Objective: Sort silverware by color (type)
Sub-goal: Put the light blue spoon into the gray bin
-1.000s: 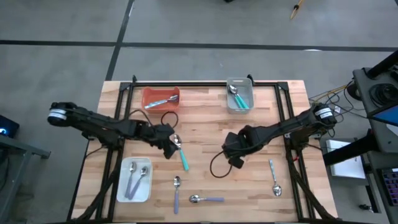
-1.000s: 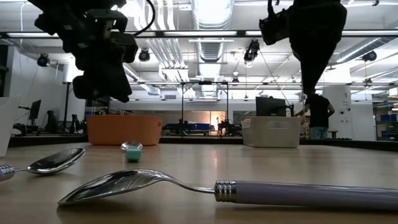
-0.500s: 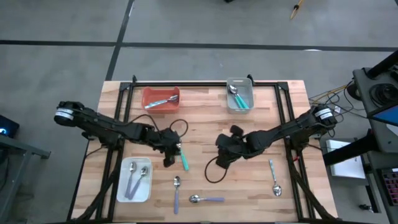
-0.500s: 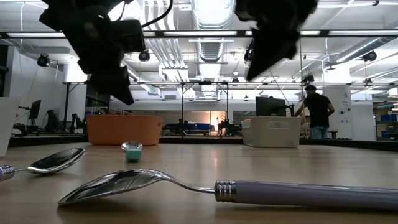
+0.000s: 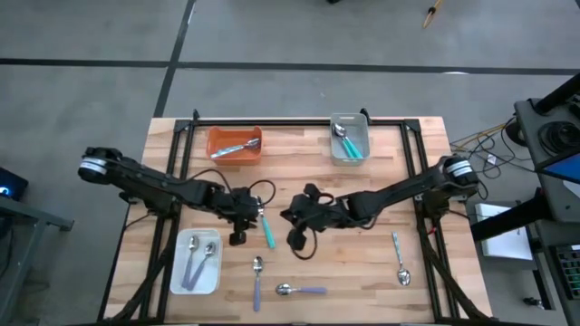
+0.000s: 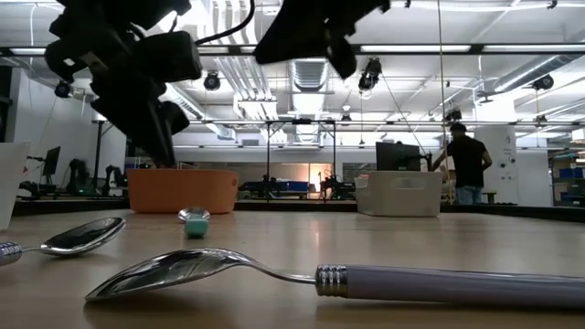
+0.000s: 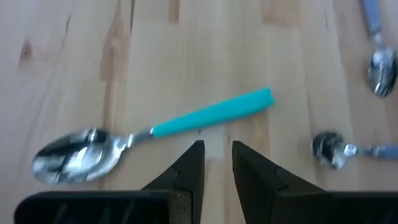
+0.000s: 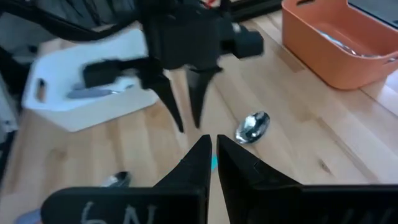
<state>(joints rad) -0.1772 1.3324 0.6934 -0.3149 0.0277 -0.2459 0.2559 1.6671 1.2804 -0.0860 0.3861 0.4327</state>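
A teal-handled spoon (image 5: 265,227) lies flat on the wood near the table's middle; in the left wrist view the teal-handled spoon (image 7: 186,121) shows whole, bowl and handle. My left gripper (image 5: 239,232) hovers just left of it, fingers pointing down, slightly open and touching nothing; my left gripper (image 7: 216,158) has its tips just short of the handle. My right gripper (image 5: 286,220) hangs just right of the spoon, shut and empty. The right wrist view shows my right gripper (image 8: 214,152) facing the spoon's bowl (image 8: 252,126) and the left gripper (image 8: 185,112).
An orange tray (image 5: 216,136) and a grey tray (image 5: 333,138) stand at the far edge, each with spoons; a white tray (image 5: 178,263) near left holds two. Loose spoons lie near front: a blue-handled spoon (image 5: 257,281), a lavender-handled spoon (image 5: 301,290) and a pale-handled spoon (image 5: 400,258) at right.
My right gripper has swung well toward the table's left, from right of centre to just beside the teal spoon. My left gripper has shifted a little toward the near edge and turned. The teal spoon has stayed where it was.
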